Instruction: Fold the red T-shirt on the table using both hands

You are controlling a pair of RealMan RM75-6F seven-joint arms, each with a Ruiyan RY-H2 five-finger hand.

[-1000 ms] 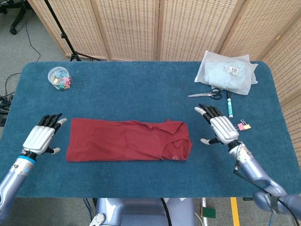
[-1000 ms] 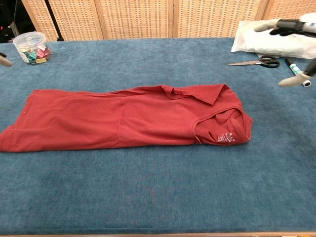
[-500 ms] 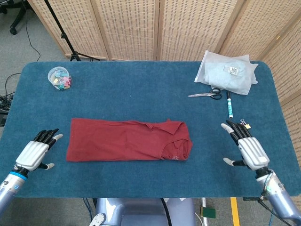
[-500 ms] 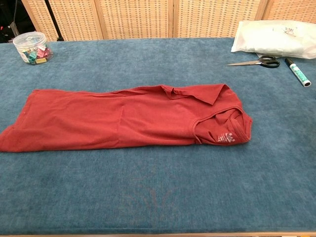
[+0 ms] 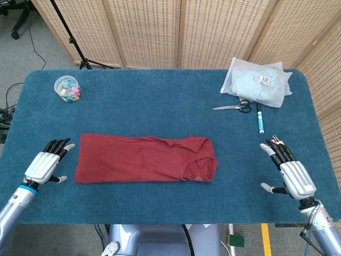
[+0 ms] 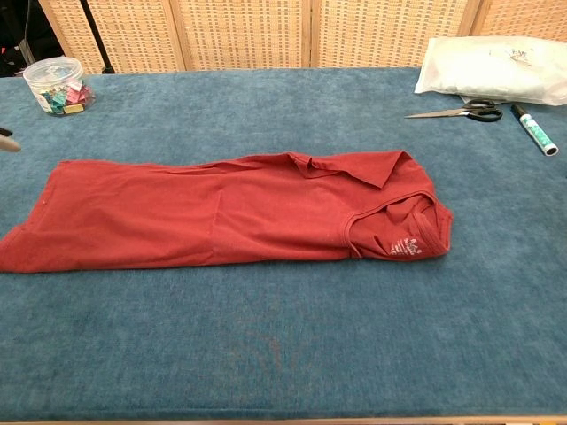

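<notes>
The red T-shirt (image 5: 145, 159) lies folded into a long strip across the middle of the blue table, collar end to the right; the chest view shows it too (image 6: 221, 212). My left hand (image 5: 46, 162) hovers just off the shirt's left end, fingers spread, holding nothing. My right hand (image 5: 290, 170) is well to the right of the shirt near the table's front right, fingers apart and empty. In the chest view only a fingertip of the left hand (image 6: 7, 142) shows at the left edge.
A clear tub of coloured clips (image 5: 67, 88) stands at the back left. At the back right lie a white plastic bag (image 5: 258, 81), scissors (image 5: 233, 107) and a marker pen (image 5: 260, 119). A binder clip (image 5: 276, 141) sits by my right hand's fingertips.
My left hand has moved a little lower, still beside the shirt's left end. My right hand has drifted slightly further right and toward the table's front edge. The shirt has not moved.
</notes>
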